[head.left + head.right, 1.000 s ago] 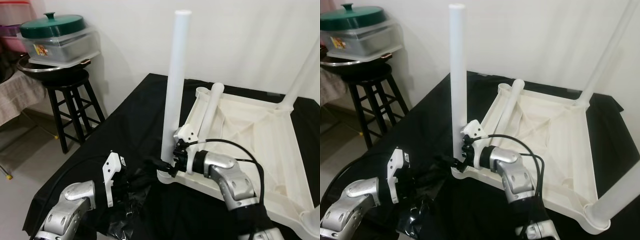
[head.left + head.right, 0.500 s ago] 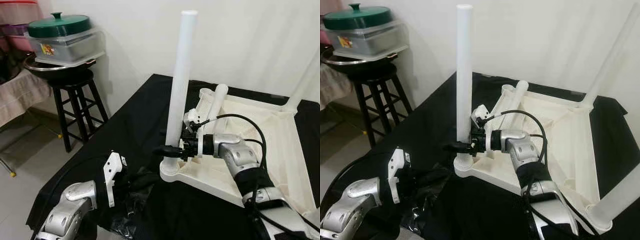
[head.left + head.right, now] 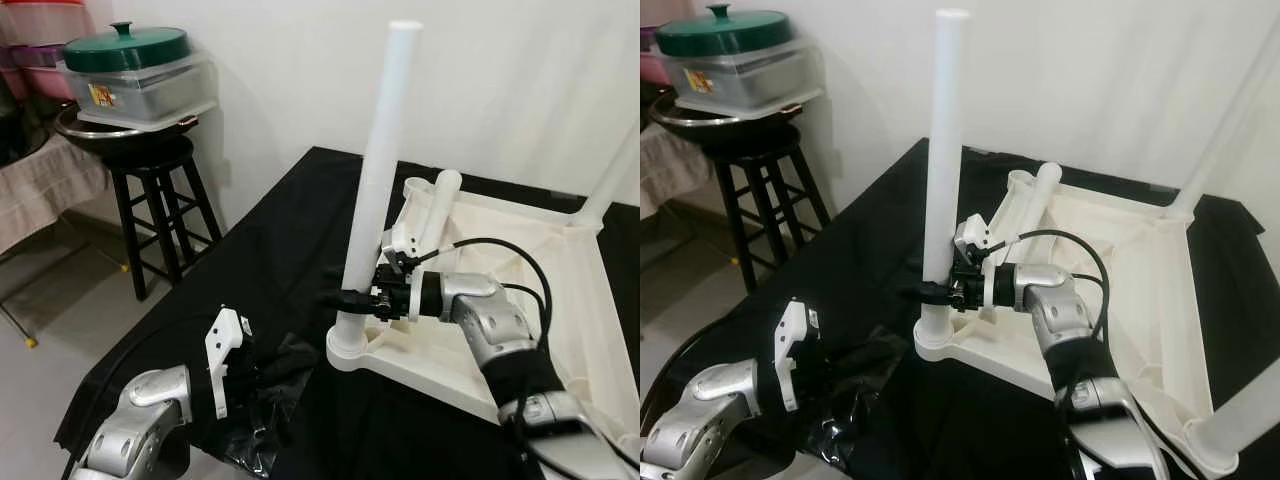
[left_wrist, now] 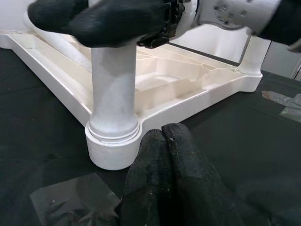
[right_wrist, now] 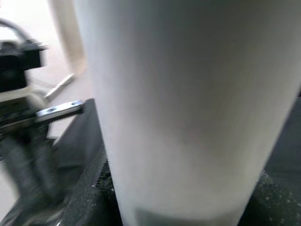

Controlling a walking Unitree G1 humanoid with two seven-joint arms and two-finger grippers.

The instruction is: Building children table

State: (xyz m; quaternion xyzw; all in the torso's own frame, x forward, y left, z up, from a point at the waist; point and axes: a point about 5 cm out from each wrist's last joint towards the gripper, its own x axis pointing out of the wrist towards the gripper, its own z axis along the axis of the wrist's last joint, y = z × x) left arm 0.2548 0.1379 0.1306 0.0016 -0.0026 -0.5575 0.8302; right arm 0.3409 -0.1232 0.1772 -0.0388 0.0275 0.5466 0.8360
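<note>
Since the earlier frames, the right gripper (image 3: 352,297) has climbed from the corner socket (image 3: 349,349) to a grip point slightly higher on the upright leg (image 3: 378,190), and the leg has tilted from vertical toward the table's interior.

**Current state.** The inverted white tabletop (image 3: 520,290) lies on the black cloth (image 3: 270,240). The upright leg stands seated in the near corner socket. The right gripper's fingers are clamped around the leg just above the socket collar. A second, loose leg (image 3: 432,205) lies across the tabletop's ribbed underside. The left gripper (image 4: 162,141) is held above the cloth, off to the left of the socket, fingers pressed together and holding nothing.

**Handling assessment.** The leg appears to be a hollow moulded plastic tube: light, stiff, smooth-walled, and likely slippery under the finger pads. Being long, it gives high leverage at the socket.

**Recommended grip.** Hold low, near the collar. A higher hold risks tilting the leg and lifting the light tabletop off the cloth.
</note>
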